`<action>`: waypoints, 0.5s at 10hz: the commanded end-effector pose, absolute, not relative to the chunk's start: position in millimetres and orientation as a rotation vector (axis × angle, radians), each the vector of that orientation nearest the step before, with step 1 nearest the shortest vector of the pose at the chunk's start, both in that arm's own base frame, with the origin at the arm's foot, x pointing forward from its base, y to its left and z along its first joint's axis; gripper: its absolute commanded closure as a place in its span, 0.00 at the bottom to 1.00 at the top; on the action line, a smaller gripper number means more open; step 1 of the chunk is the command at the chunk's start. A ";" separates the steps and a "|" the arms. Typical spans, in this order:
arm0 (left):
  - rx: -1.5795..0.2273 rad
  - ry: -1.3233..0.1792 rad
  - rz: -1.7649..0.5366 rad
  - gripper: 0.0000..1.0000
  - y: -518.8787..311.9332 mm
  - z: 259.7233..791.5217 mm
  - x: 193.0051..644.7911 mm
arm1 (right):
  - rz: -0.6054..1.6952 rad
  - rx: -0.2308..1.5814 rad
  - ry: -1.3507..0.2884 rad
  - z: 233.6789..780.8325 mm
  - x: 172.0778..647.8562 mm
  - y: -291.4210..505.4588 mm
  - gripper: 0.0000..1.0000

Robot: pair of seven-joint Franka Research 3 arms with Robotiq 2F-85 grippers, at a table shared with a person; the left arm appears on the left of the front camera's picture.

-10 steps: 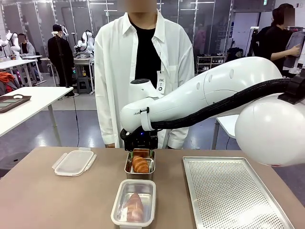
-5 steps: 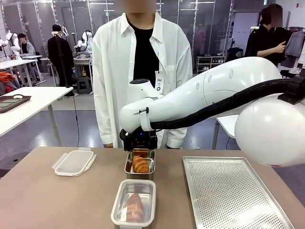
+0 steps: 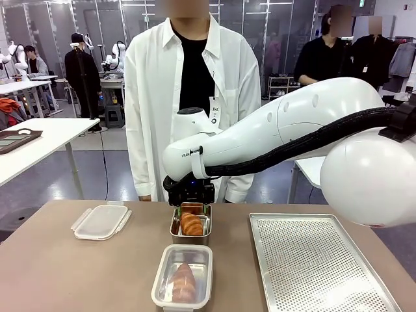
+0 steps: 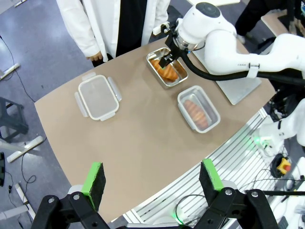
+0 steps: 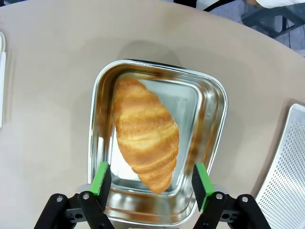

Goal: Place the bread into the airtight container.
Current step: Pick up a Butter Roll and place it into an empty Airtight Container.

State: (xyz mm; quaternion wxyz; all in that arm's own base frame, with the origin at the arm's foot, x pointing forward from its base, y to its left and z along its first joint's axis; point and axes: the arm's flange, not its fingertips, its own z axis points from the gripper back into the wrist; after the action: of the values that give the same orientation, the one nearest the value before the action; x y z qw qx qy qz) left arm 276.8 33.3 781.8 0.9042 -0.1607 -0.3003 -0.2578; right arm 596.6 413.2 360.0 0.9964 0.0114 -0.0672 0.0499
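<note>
One croissant [image 5: 145, 134] lay in a steel tin [image 5: 209, 95] at the table's far edge, with the right gripper [image 5: 152, 183] poised above it, fingers spread to straddle it. Nearer sat the container [image 3: 162, 276], already holding bread; the tin's lid [image 3: 101, 221] waited aside. The left gripper [image 4: 153, 180] hung open, high up. Some writing was legible.

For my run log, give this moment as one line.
right gripper: open over croissant in steel tray | left gripper: open, raised | nearer container: lid on
</note>
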 end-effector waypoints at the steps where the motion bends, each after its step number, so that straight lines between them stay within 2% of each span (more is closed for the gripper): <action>1: -0.329 -0.621 -0.556 0.00 34.7 783.0 276.6 | 0.098 0.023 -0.137 361.2 597.5 411.9 0.15; 3: -0.329 -0.621 -0.556 0.00 34.7 783.0 276.6 | 0.100 0.023 -0.135 360.0 596.6 413.2 0.15; 5: -0.329 -0.621 -0.556 0.00 34.7 783.0 276.6 | 0.167 0.101 -0.140 434.4 581.4 400.6 0.15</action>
State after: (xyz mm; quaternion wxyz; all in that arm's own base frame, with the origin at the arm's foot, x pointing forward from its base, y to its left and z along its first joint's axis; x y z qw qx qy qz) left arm 276.8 33.3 781.8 0.9042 -0.1607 -0.3003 -0.2578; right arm 594.4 413.8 396.4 0.9945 0.0272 -0.0807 0.0611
